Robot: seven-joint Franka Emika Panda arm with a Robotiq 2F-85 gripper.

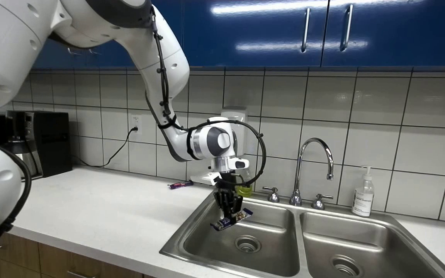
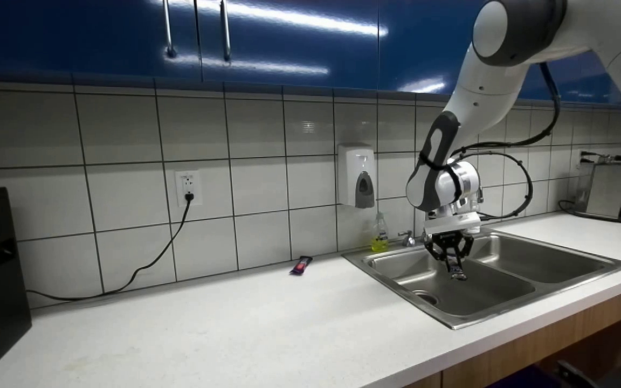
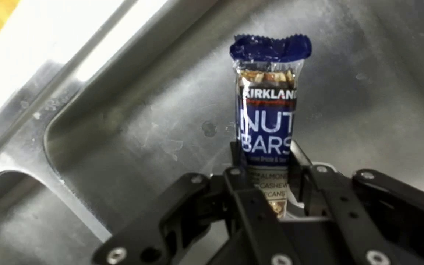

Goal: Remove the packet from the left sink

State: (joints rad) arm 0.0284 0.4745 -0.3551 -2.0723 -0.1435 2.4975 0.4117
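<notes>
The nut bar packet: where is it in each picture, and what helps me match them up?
In an exterior view, the packet is low, just right of centre, held in the gripper.
In an exterior view, the packet is right of centre, below mid-height, looking small.
In the wrist view, the packet is right of centre, its dark-blue end near the top.
Shared landmark: the left sink, behind the packet in all three.

A: There's the arm (image 1: 145,54), arching over at the top and sloping down in both exterior views!
B: And the wrist (image 1: 211,143)?
A: Low, right at the end of that slope, with the gripper (image 3: 267,154) pointing downward beneath it!
B: What about the fingers (image 3: 250,206)?
A: Close together, only a narrow gap between them, and they're gripping from both sides!
</notes>
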